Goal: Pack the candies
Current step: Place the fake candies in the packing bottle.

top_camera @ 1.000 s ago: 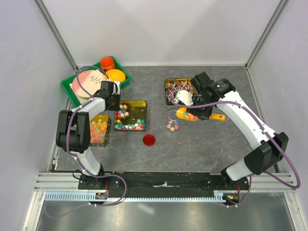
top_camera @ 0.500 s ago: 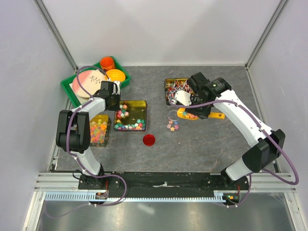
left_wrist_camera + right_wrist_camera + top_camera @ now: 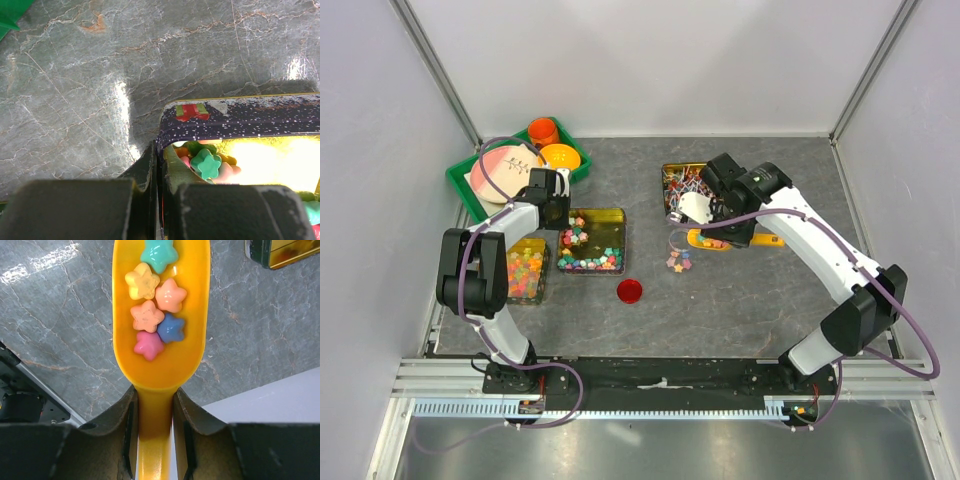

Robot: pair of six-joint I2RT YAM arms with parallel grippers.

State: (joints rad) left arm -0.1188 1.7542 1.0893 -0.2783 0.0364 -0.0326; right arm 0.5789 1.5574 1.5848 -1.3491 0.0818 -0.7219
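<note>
Pastel star candies (image 3: 588, 262) lie in a gold tin (image 3: 610, 222) left of centre. My left gripper (image 3: 160, 150) is shut on the rim of that tin (image 3: 240, 117), with a green star candy (image 3: 205, 164) just inside. My right gripper (image 3: 154, 395) is shut on the handle of a yellow scoop (image 3: 160, 365) holding several star candies (image 3: 152, 315). In the top view the scoop (image 3: 702, 238) hangs just right of a small clear container (image 3: 677, 245) with a few candies (image 3: 677, 263) in it.
A red lid (image 3: 630, 290) lies in front of the gold tin. A tin of lollipops (image 3: 682, 180) stands behind the scoop. A second gold tin of star candies sits at the left. A green tray (image 3: 463, 192) with plate, orange cup and bowl is at back left.
My right arm has kept the loaded scoop in about the same place. The left arm has not moved.
</note>
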